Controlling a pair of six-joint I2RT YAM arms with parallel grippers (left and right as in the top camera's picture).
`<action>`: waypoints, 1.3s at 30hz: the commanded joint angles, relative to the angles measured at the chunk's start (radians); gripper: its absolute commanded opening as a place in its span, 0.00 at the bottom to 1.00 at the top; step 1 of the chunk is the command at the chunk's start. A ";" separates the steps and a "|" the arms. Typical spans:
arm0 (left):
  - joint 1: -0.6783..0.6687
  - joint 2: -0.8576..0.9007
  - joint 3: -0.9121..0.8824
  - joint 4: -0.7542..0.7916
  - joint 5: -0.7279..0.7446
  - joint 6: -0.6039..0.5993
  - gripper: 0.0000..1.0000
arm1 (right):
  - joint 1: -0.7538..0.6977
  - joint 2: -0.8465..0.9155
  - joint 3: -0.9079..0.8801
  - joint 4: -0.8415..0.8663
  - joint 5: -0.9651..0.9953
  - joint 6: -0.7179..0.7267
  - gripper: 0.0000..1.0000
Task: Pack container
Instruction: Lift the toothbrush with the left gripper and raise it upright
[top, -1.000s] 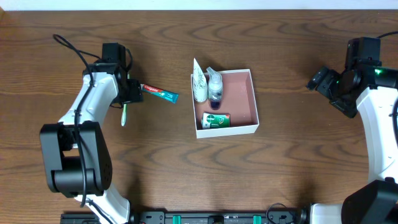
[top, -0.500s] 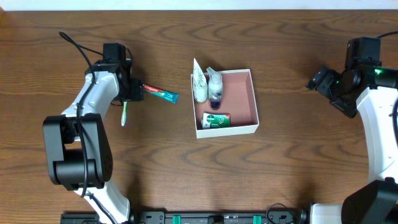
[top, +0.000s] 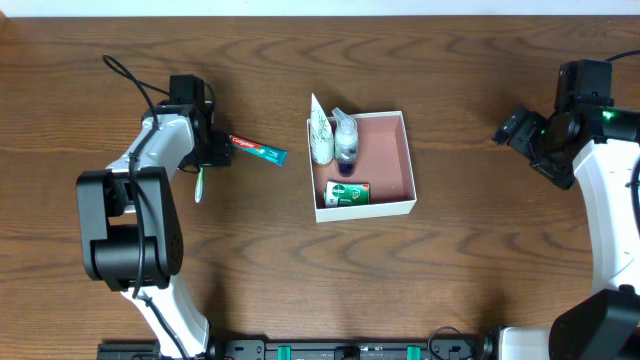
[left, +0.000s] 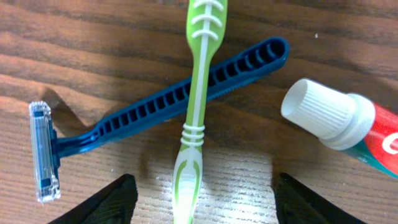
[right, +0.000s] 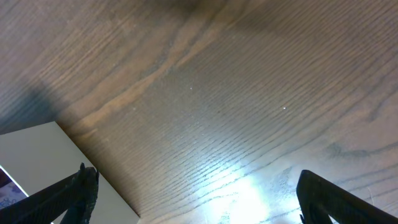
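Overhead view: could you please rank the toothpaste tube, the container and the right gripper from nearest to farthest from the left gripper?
1. toothpaste tube, just beside the left gripper, on its container side.
2. container, mid-table.
3. right gripper, at the table's far right.

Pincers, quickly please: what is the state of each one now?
Left pincer: open, holding nothing, above the green toothbrush.
Right pincer: open, holding nothing.

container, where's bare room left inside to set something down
The container is bare along its right half, between the right wall and the bottle and green carton. Its left side is crowded with the white tube, bottle and carton.
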 joint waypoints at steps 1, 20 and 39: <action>0.005 0.022 -0.011 0.006 0.000 0.013 0.70 | -0.008 0.004 0.003 -0.002 0.001 -0.014 0.99; 0.005 0.033 -0.011 0.015 0.038 -0.036 0.30 | -0.008 0.004 0.003 -0.002 0.001 -0.014 0.99; 0.004 0.033 -0.018 -0.037 0.048 -0.090 0.06 | -0.008 0.004 0.003 -0.002 0.001 -0.014 0.99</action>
